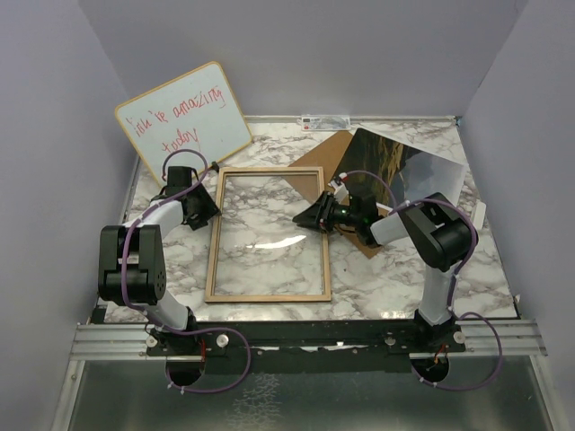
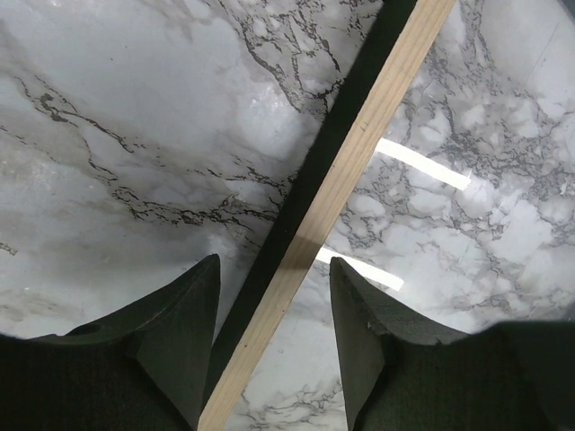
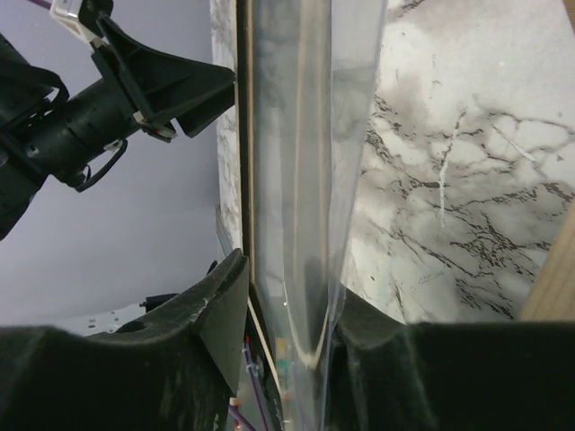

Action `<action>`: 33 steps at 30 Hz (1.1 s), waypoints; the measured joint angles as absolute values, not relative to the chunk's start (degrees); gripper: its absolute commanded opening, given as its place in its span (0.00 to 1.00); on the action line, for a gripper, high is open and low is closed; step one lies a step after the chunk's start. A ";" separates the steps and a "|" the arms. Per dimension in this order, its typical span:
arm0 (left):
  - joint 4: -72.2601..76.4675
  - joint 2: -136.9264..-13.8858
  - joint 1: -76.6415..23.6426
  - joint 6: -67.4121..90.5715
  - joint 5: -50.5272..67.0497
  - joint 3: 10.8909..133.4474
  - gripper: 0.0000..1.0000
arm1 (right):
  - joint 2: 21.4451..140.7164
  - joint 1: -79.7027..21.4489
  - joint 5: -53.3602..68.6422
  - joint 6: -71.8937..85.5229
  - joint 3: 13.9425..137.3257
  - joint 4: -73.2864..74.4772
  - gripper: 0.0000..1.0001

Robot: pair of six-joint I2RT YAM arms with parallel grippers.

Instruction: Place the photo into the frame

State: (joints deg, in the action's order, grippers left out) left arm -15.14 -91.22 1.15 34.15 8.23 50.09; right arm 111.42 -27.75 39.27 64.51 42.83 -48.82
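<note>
Both grippers at the frame, the photo aside

The frame point(image 1: 266, 294) lies flat on the marble table point(image 1: 377, 278), wood face up. The left gripper point(image 2: 274, 262) stands spread astride its left rail, and the right gripper point(image 1: 304, 216) reaches in over its right rail, part-open at the clear sheet. The photo point(image 1: 386, 162) leans tilted at the far right, over the brown board point(image 1: 319, 157).
</note>
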 measured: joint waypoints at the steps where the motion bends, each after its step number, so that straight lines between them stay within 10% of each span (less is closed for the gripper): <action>1: -15.33 -91.22 1.17 34.02 8.23 50.09 0.57 | 111.42 -27.77 39.24 64.16 43.03 -47.83 0.42; 13: -17.56 -89.60 2.04 32.67 6.17 50.92 0.60 | 106.48 -27.88 38.44 59.81 47.22 -31.16 0.74; 33: -18.59 -89.45 2.63 31.83 5.98 52.69 0.72 | 102.39 -28.08 28.60 49.34 57.54 4.05 0.86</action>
State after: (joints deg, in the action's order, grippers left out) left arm -18.59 -89.45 2.63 31.83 5.98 52.69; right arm 102.39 -28.08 28.60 49.34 57.54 4.05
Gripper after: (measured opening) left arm 0.689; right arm 0.858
